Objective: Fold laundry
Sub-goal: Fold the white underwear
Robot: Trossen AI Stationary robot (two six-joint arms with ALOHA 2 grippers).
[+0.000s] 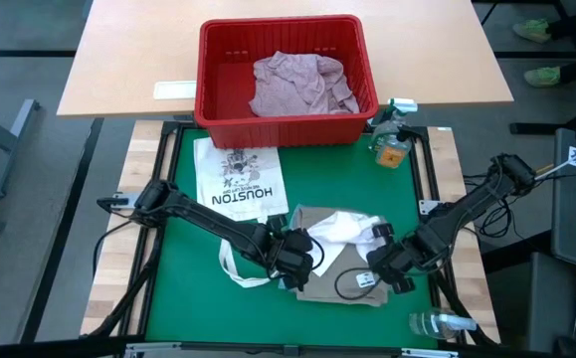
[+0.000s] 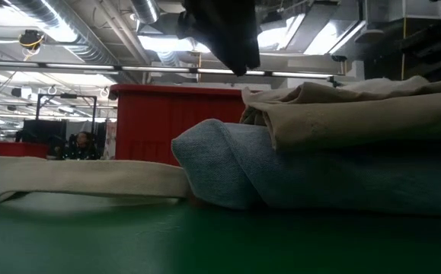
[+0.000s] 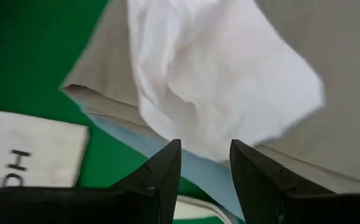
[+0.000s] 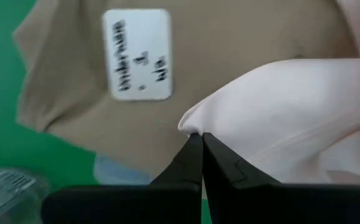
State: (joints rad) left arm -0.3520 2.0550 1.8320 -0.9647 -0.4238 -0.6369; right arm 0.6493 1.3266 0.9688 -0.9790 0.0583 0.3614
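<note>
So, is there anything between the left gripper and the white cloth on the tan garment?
Nothing visible stands between them. The left gripper is open, with the white cloth directly ahead of its fingertips on the tan garment. The right gripper is shut at that cloth's opposite edge, clear of the left gripper's path.

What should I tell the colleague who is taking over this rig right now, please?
Left gripper: open, over the white cloth's edge, holding nothing.
Right gripper: shut on a corner of the white cloth.
White cloth lies crumpled on the tan garment, which sits on blue denim on the green mat.
Pink shirt is in the red basket; the printed tote is flat beside the stack.
Left: fold the white cloth, then the shirt.
</note>
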